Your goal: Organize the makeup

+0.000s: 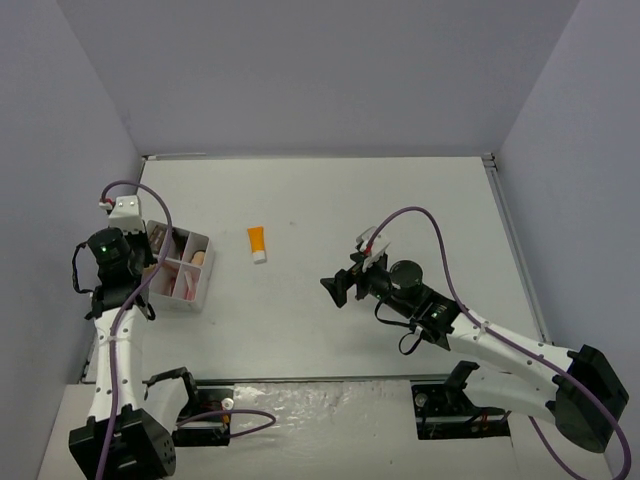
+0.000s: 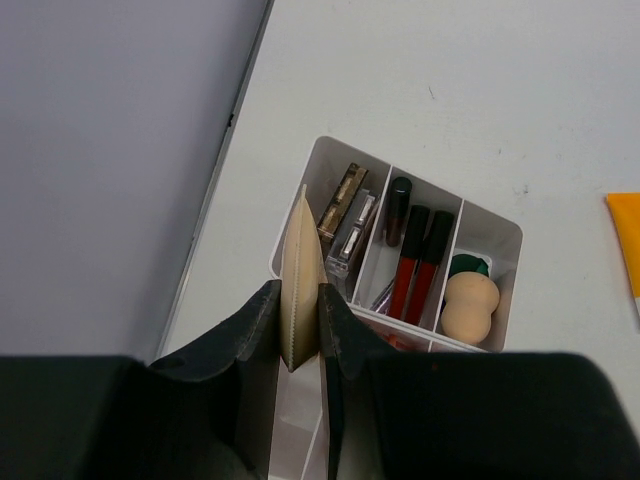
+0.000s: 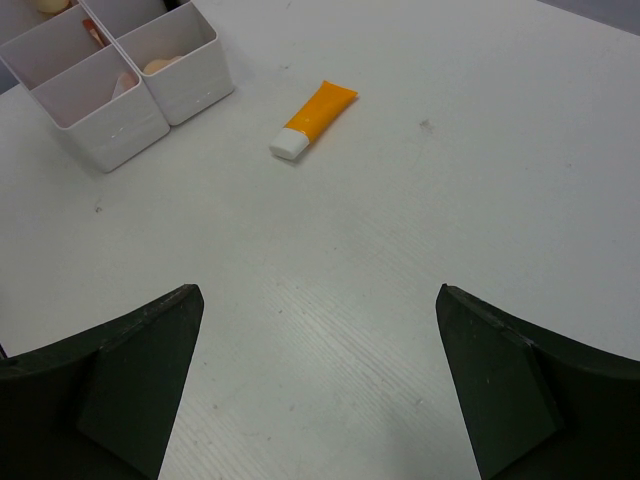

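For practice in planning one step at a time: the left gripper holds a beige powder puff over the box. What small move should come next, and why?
Probably lower the left gripper and release the beige powder puff into the box: it is pinched just above the compartments. The orange tube lies loose on the table before the open right gripper.

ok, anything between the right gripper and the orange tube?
Nothing: only bare white table lies between the open right gripper and the orange tube with its white cap. The right wrist view shows it plainly.
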Available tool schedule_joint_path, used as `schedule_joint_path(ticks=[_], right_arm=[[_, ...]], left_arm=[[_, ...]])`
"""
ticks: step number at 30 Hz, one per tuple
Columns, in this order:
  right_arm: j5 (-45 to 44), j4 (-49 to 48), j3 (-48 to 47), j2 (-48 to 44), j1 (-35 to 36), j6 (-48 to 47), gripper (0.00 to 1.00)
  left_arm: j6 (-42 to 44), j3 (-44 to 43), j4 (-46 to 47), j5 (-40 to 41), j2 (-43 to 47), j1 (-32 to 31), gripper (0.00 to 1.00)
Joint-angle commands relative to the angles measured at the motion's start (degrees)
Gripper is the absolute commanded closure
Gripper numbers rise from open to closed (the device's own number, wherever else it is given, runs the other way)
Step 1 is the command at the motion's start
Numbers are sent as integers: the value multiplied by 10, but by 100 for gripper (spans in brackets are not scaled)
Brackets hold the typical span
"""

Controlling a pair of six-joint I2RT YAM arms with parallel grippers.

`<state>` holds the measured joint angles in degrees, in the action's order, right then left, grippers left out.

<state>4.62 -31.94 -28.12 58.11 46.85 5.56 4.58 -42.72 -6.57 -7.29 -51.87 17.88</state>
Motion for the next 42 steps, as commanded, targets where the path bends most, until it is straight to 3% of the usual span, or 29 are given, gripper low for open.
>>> schedule_joint_path(ticks=[1,8,16,25,36,42], right_arm=[[2,-46,-5,-14,-4,0,0],[6,-47,-6,-10,-4,0,1],[8,-45,-6,-10,-4,-2,1],[10,-44,-6,-10,-4,-3,1],[9,-37,-11,-5,-4,-5,1],[-2,-18,-28,23,-4,3,1]], left_arm=[[-5,-2,89,-9,1,8,100],[-17,36,117,2,2,18,99],[-20,60,149,3,-6,24,92],[-23,70,150,9,-23,29,62],[-36,58,147,6,-25,29,47],[-124,-12,77,-17,-18,22,32]])
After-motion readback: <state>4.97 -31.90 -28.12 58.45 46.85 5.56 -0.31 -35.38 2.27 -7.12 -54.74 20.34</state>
